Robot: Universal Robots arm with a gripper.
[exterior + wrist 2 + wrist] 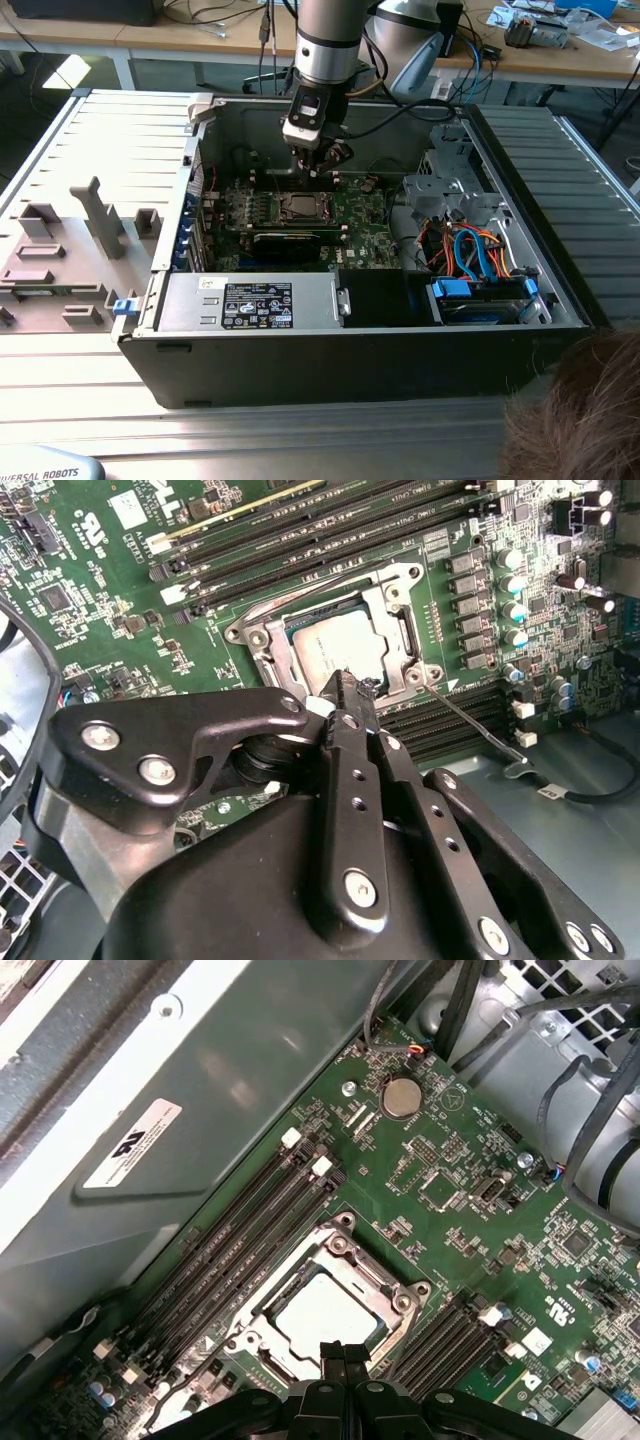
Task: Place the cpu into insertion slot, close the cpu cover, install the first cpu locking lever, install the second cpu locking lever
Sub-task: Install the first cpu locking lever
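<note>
The cpu (335, 645) lies flat in the insertion slot (250, 637) on the green motherboard, its silvery top showing through the window of the cpu cover (392, 640), which is down over it. One thin locking lever (470, 718) sticks out sideways from the socket's corner; another (300, 588) runs along the far side. My gripper (345, 683) is shut, its black fingertips together at the socket's near edge with nothing seen between them. The first wrist view shows the gripper (343, 1350) just over the cpu (318, 1315). In the exterior view the gripper (318, 165) hangs above the insertion slot (298, 207).
Long black memory slots (240, 1230) flank the socket. Inside the open case sit a black card (290, 241), a power supply (250, 300), a drive cage (455, 185) and coloured cables (480, 255). A person's hair (590, 410) shows at the lower right.
</note>
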